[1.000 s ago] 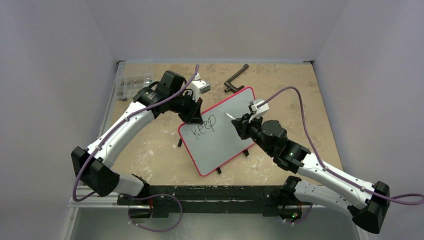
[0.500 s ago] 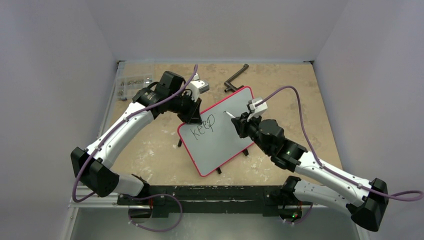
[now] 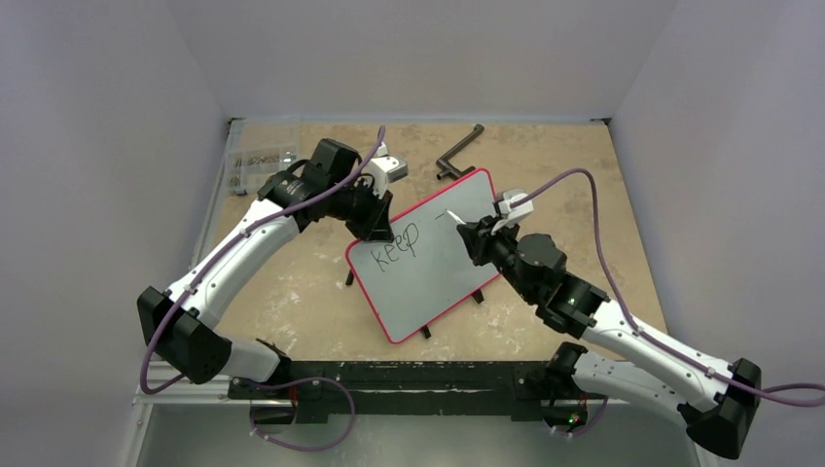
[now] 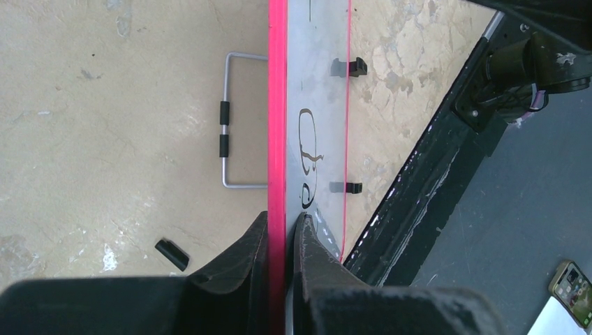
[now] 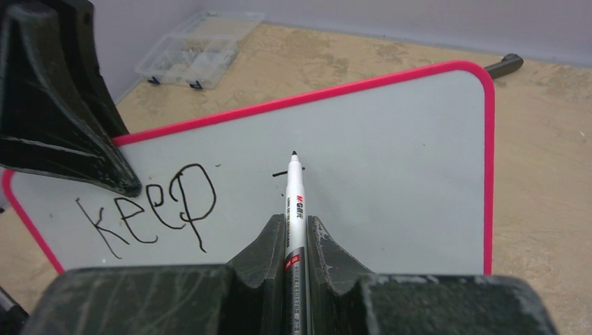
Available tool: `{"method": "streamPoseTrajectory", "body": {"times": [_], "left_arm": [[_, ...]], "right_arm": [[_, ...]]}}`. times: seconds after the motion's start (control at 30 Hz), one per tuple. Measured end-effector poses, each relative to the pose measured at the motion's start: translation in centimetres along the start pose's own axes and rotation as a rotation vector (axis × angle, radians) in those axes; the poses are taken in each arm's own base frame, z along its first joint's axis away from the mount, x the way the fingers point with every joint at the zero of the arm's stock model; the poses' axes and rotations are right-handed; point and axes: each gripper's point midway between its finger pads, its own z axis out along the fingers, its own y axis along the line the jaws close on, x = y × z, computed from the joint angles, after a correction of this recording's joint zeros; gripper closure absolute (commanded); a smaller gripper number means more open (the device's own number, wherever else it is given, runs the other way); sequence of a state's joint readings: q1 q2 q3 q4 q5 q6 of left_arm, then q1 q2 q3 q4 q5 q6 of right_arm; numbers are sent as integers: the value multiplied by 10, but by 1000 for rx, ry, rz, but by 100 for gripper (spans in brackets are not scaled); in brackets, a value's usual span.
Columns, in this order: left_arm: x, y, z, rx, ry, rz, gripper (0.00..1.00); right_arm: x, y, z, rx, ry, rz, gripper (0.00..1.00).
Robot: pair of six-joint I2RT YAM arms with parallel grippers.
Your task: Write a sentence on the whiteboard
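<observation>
Between the two fingers of the left end effector [image 4: 283,234] sits the red rim of the whiteboard [image 3: 428,263]. Those fingers are shut tight on the rim. They hold the board tipped up at a slant over the table [image 3: 292,292].

The right end effector [image 5: 296,227] is shut on a white marker [image 5: 294,192]. It sticks straight out in front of the fingers. Its black tip points at the board, just past a short black dash [image 5: 279,172]. I cannot tell if the tip touches the board or hangs a tiny bit off it.

Left of the marker tip is the sentence [image 5: 150,209] so far. It is only one word, "keep". The board in front of the right end effector and off to its right is blank.

So the job looks to be at the start of the second word. The dash seems to be the first stroke of a new letter. Next, I think, the tip must press softly on the board and draw the rest of that letter by the dash. The left end effector must hold the board steady. A hard push could make the board slip.

Far off past the left end effector are a clear box of small parts [image 3: 261,161] and a dark crank handle [image 3: 459,156].
</observation>
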State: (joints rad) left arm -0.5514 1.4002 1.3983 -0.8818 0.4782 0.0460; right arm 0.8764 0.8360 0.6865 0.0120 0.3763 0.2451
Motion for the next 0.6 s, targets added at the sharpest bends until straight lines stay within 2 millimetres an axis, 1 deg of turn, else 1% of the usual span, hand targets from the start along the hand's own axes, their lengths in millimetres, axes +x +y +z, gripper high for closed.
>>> {"method": "streamPoseTrajectory", "body": {"times": [0.1, 0.17, 0.23, 0.37, 0.47, 0.6], "left_arm": [[0, 0, 0, 0, 0, 0, 100], [0, 0, 0, 0, 0, 0, 100], [0, 0, 0, 0, 0, 0, 100], [0, 0, 0, 0, 0, 0, 100], [0, 0, 0, -2, 0, 0, 100], [0, 0, 0, -3, 1, -1, 100]], "right_arm": [[-16, 4, -6, -29, -54, 19, 100], [-22, 8, -7, -47, -74, 27, 100], [-22, 9, -4, -50, -72, 27, 100], [-12, 13, 9, -44, -33, 12, 100], [-5, 13, 15, -38, -10, 3, 100], [-8, 15, 16, -39, -15, 5, 100]]}}
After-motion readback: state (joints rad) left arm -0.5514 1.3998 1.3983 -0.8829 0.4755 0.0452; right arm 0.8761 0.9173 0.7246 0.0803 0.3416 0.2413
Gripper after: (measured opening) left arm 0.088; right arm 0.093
